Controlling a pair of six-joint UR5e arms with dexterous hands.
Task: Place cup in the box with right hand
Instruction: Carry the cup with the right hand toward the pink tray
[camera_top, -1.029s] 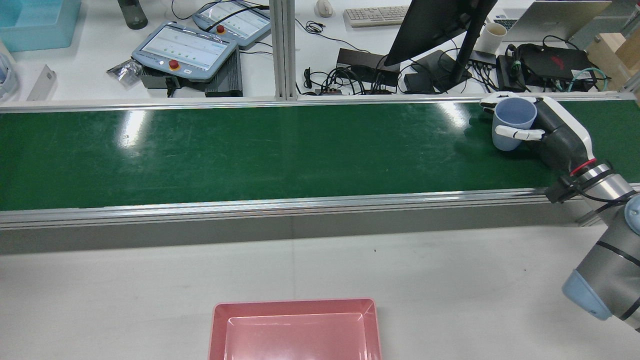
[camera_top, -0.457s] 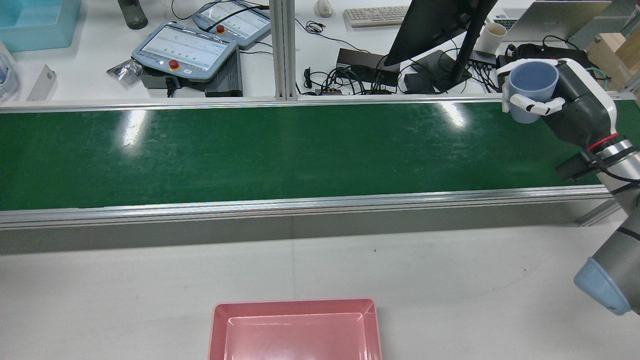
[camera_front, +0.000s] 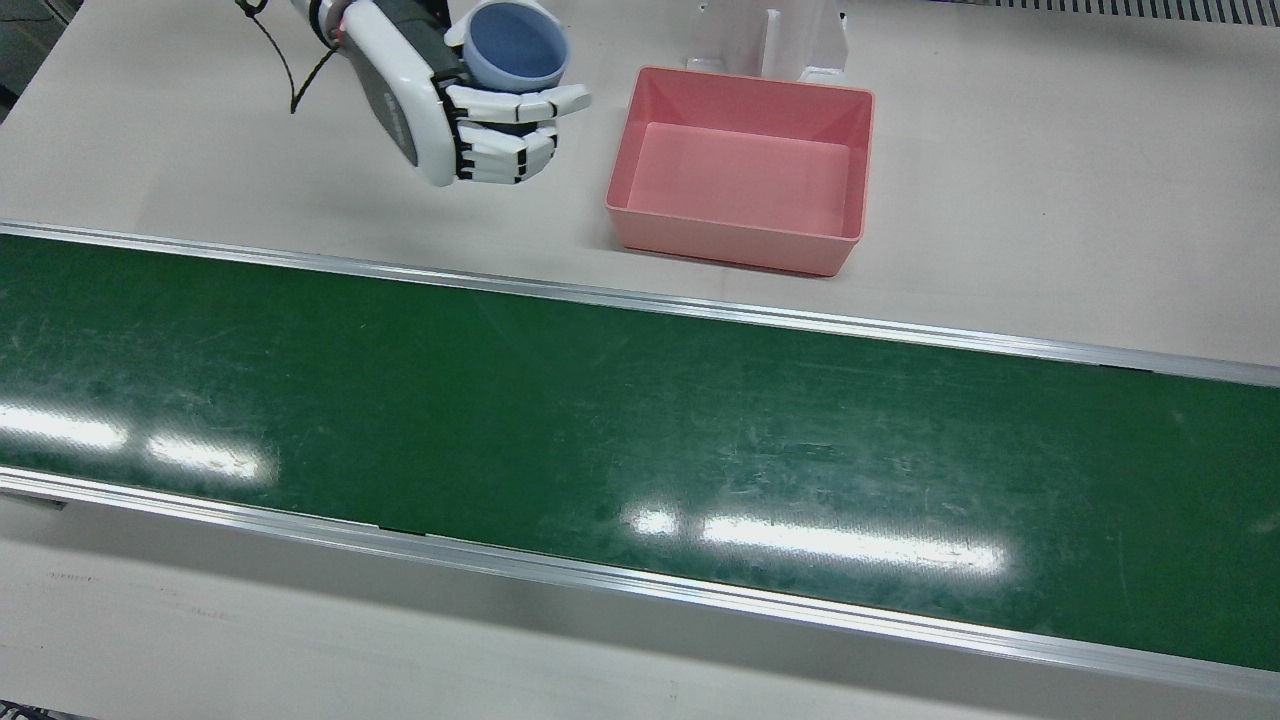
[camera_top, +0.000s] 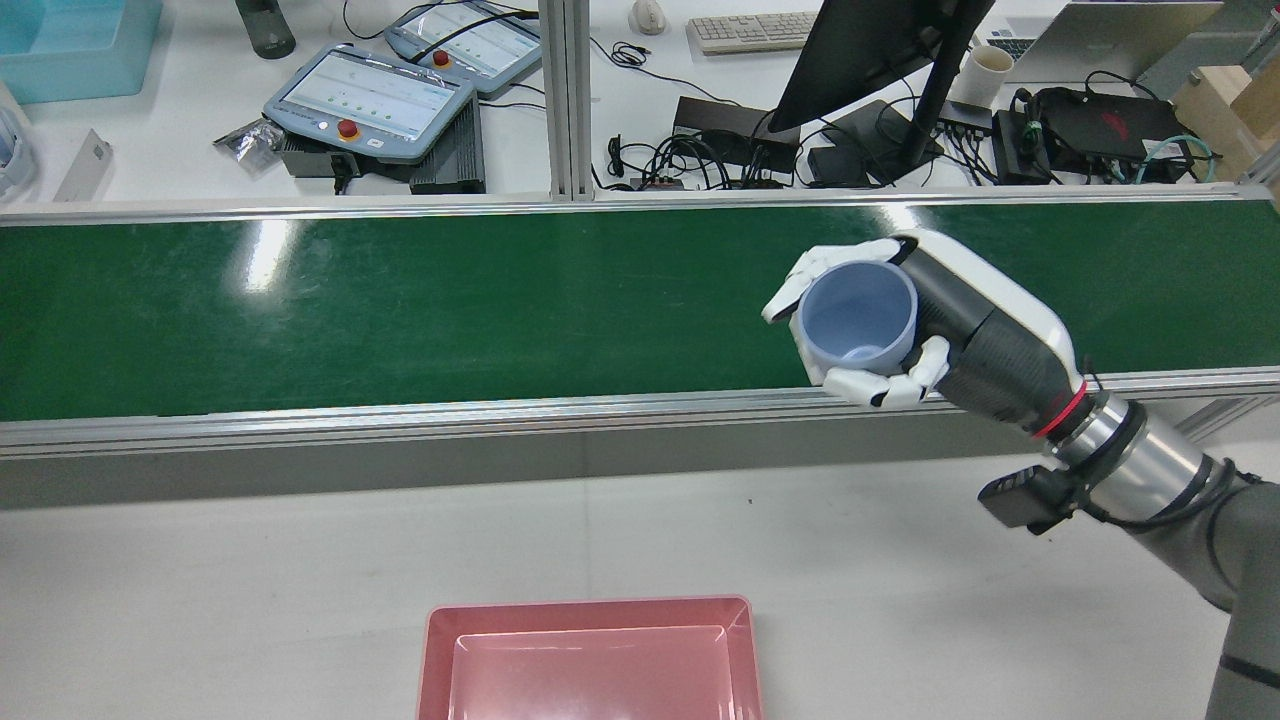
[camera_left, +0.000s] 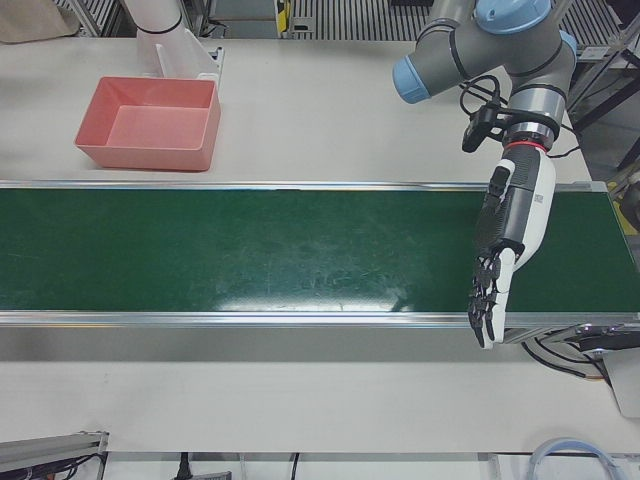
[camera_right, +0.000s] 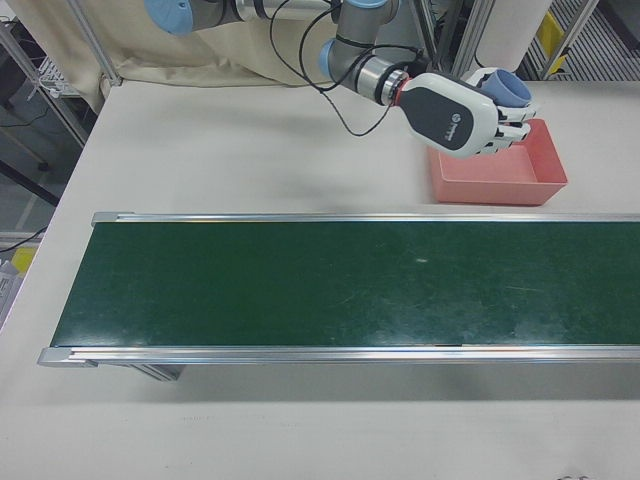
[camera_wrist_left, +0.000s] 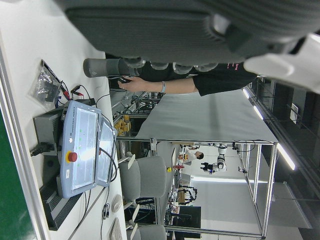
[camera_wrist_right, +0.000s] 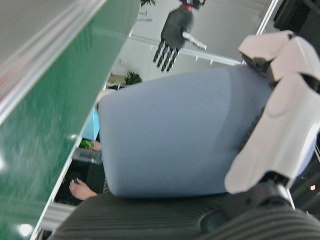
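- The cup (camera_top: 858, 318), a pale blue one, is gripped in the right hand (camera_top: 925, 325), with fingers (camera_front: 505, 102) wrapped around its wall and the open mouth facing upward.
- In the front view the cup (camera_front: 518, 45) is seen held above the pale table (camera_front: 1050, 180), on the robot's side of the green belt (camera_front: 640, 430), clear of any surface.
- The box (camera_front: 741, 169), a pink one, sits on the table just beside the held cup, to the right of it in the front view; cup and box are apart.
- The inside of the box is seen bare in the front view and in the rear view (camera_top: 590, 660).
- In the right-front view the right hand (camera_right: 470, 115) is seen with the cup (camera_right: 505, 88) at the far edge of the box (camera_right: 500, 175).
- The right hand view is filled by the blue cup wall (camera_wrist_right: 175, 135), pressed against the palm, with a white finger (camera_wrist_right: 280, 130) closed over it.
- The left hand (camera_left: 505, 240) is held over the far right end of the belt (camera_left: 250, 250) in the left-front view, fingers stretched out straight and apart, pointing nearly level, with nothing held.
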